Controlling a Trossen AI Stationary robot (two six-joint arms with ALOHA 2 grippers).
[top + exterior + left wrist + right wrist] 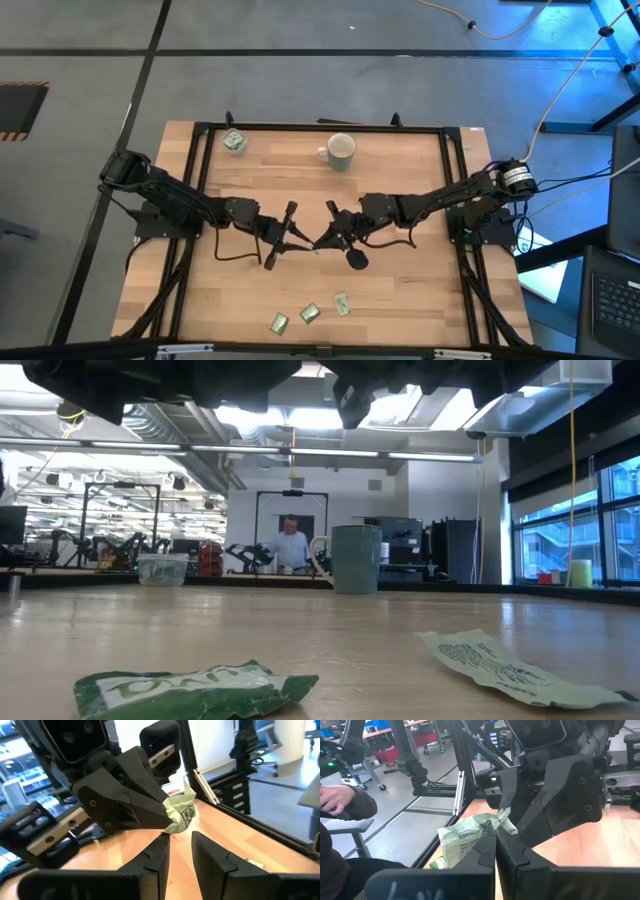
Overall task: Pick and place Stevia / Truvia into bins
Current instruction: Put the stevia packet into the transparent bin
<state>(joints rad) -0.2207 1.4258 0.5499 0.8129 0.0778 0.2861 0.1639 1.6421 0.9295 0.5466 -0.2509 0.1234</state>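
Both grippers meet above the middle of the table. My right gripper (326, 240) (495, 832) is shut on one crumpled green-and-white sachet (467, 836) (181, 812). My left gripper (303, 241) (179, 840) faces it, open, its fingertips on either side of the sachet's free end; whether they touch it I cannot tell. Three more sachets (310, 313) lie flat near the table's near edge, two of them in the low view (190, 690) (500, 665). The clear cup (234, 142) (163, 568), with sachets in it, and the pale mug (341, 151) (355, 558) stand at the far edge. My right gripper pinches the sachet between its two fingers (482, 845), near one end (487, 827). It comes from the table's right, roughly level. The sachet is lifted clear of the table, and its crumpled free end (505, 820) sticks out toward my left gripper.
The black frame rails (320, 127) run around the tabletop. Bare wood lies between the grippers and the mug. Off the table, a person's hand and sleeve (342, 802) show in the right wrist view, and another person (291, 546) stands far back in the room.
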